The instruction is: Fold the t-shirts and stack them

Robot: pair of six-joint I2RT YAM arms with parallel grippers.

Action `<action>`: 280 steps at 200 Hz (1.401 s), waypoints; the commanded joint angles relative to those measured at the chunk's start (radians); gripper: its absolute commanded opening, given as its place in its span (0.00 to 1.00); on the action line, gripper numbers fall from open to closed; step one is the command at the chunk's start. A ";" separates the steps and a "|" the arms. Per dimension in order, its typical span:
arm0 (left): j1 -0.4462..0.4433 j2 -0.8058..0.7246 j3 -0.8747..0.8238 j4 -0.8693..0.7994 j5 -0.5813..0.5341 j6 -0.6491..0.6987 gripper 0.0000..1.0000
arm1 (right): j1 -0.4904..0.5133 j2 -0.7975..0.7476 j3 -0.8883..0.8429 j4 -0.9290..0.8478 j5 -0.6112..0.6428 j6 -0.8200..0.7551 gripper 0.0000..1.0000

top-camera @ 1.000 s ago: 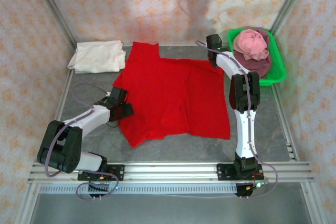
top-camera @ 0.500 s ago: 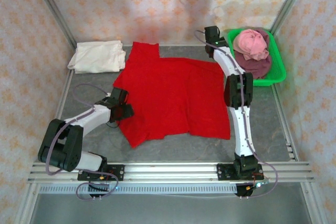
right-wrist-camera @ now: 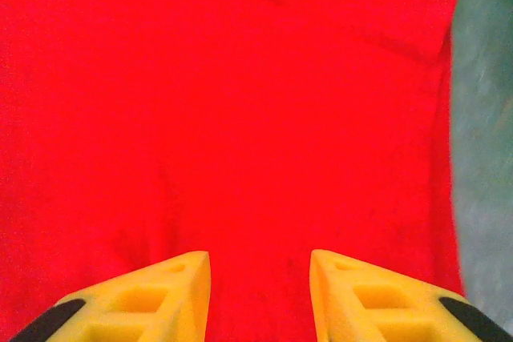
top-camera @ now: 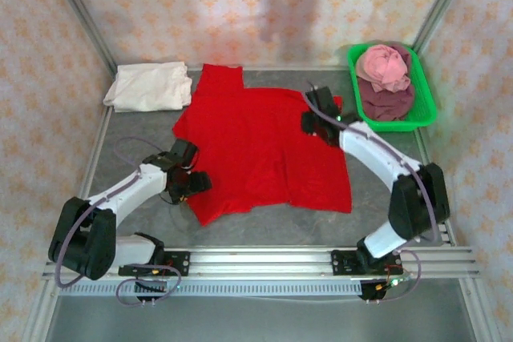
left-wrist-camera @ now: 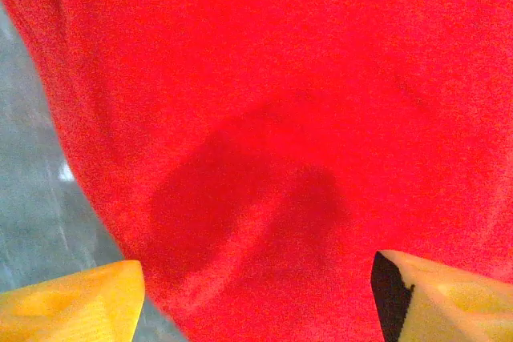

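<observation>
The red shirt (top-camera: 260,150) lies spread flat mid-table (top-camera: 385,198), its long axis running 9 to 3 o'clock: a straight edge faces 3, 1 flap reaches toward 12 and another toward 7, and the neck cannot be made out. Its corner at 1 o'clock shows just beyond the right gripper, and its 8 o'clock edge is partly covered by the left arm's wrist. From the left wrist, the left jaws stand wide apart with nothing between them, fingertips (left-wrist-camera: 80,302) cut off by the lower edge, hovering over the red cloth's edge with grey table at 9 o'clock. From the right wrist, slightly blurred, the right jaws are parted less widely, also empty, fingertips (right-wrist-camera: 144,298) over the cloth. A folded cream shirt (top-camera: 148,86) sits at the table's 10 o'clock corner. In the green tray (top-camera: 425,106) at 2 o'clock, a bunched pink shirt (top-camera: 383,66) covers most of a maroon shirt (top-camera: 386,102).
</observation>
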 commanded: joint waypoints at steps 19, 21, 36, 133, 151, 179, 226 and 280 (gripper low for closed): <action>-0.089 -0.098 -0.021 -0.123 0.034 -0.131 0.73 | -0.016 -0.225 -0.292 0.034 0.015 0.202 0.44; -0.092 -0.099 -0.025 -0.117 0.036 -0.133 0.72 | -0.016 -0.230 -0.299 0.029 0.012 0.203 0.44; -0.107 -0.092 -0.048 -0.047 0.028 -0.128 0.66 | -0.016 -0.241 -0.336 0.004 -0.021 0.225 0.44; -0.101 -0.009 0.036 -0.090 -0.045 -0.053 0.17 | -0.051 -0.143 -0.402 0.020 -0.083 0.321 0.49; -0.100 -0.053 0.049 -0.177 -0.050 -0.084 0.40 | -0.055 -0.134 -0.396 0.026 -0.081 0.305 0.49; -0.101 -0.129 -0.008 -0.258 -0.020 -0.143 0.52 | -0.057 -0.121 -0.382 0.031 -0.058 0.273 0.49; -0.127 -0.124 -0.098 -0.061 0.099 -0.188 0.56 | -0.060 -0.102 -0.376 0.045 -0.038 0.247 0.49; -0.140 -0.031 -0.097 0.082 0.073 -0.165 0.40 | -0.065 -0.111 -0.385 0.067 -0.029 0.245 0.50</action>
